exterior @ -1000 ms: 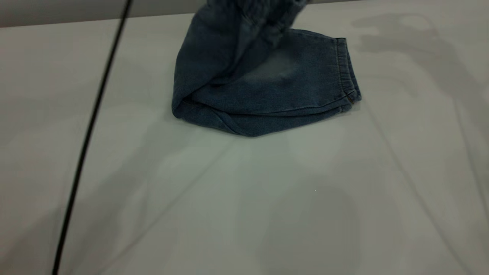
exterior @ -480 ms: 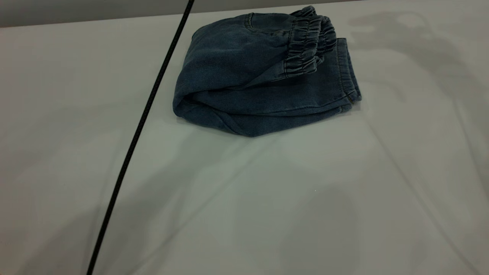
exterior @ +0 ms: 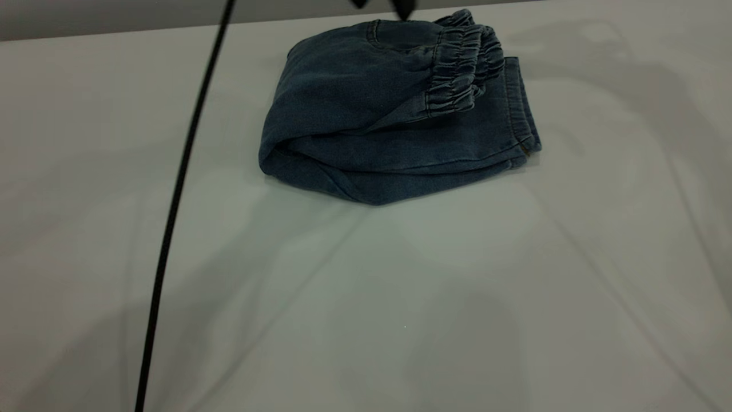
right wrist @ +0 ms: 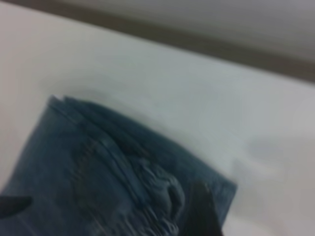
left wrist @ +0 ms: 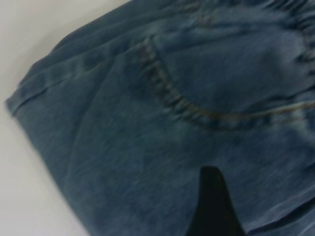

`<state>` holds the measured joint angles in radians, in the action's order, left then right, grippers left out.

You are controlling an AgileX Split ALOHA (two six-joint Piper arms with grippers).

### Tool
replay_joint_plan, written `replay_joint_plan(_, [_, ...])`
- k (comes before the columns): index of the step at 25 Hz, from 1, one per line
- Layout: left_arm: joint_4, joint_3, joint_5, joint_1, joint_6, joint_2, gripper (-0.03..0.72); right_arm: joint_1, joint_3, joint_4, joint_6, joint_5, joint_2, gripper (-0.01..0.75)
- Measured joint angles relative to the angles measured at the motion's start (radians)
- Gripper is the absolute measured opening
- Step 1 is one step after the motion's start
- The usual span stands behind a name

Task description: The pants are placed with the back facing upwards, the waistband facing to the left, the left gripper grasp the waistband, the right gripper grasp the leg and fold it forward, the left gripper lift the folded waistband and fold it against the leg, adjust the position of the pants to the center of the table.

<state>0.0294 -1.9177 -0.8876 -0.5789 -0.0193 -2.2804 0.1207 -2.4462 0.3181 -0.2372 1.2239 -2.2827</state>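
Fingers (left wrist: 214,206) first: on your left gripper (exterior: 382,6) two dark tips show at the far edge of the exterior view, apart from each other with nothing between them. They hang just above the back edge of the pants (exterior: 366,114). The left wrist view shows only one finger, close over the denim beside the curved pocket seam (left wrist: 167,93), and I cannot tell whether it touches the cloth. Your right gripper (right wrist: 108,209) is spread wide and empty. One of its fingers (right wrist: 204,214) is near the gathered waistband (exterior: 457,68) and the other is at the far side of that view, with the bundle lying below and between them.

The pants lie as a folded bundle on the far part of the counter (exterior: 400,286), about midway across. The elastic waistband is laid over the leg and ends just short of the hem (exterior: 517,103). A black cable (exterior: 177,189) hangs well apart to the left.

Expect soft, light denim that is limp rather than stiff and thick where the layers stack. The surface is not slippery and there is nothing to break. If you drag it by a single layer the fold will probably open (the top flap looks loose). To bring it toward the centre, I would pinch through all the layers at the rounded fold on the left and at the hem on the right, then slide it low.
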Motion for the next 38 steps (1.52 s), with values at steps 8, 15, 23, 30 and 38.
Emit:
replay_joint_plan(8, [0.126, 0.0, 0.058, 0.007, -0.028, -0.024, 0.435, 0.01, -0.008, 0.026, 0.0, 0.0, 0.187, 0.447])
replay_joint_plan(15, [0.129, 0.001, 0.141, 0.01, -0.06, -0.141, 0.435, 0.01, -0.008, 0.039, 0.0, 0.0, 0.359, 0.447])
replay_joint_plan(23, [0.1, 0.001, 0.164, 0.009, -0.078, -0.23, 0.435, 0.01, -0.008, 0.054, 0.0, 0.0, 0.438, 0.447])
replay_joint_plan(30, [0.03, -0.003, 0.026, 0.009, -0.069, -0.246, 0.434, 0.01, 0.006, 0.053, 0.0, -0.002, 0.437, 0.447])
replay_joint_plan(38, [0.012, -0.003, -0.167, 0.008, -0.036, -0.246, 0.433, 0.01, 0.006, 0.053, 0.0, -0.002, 0.437, 0.447])
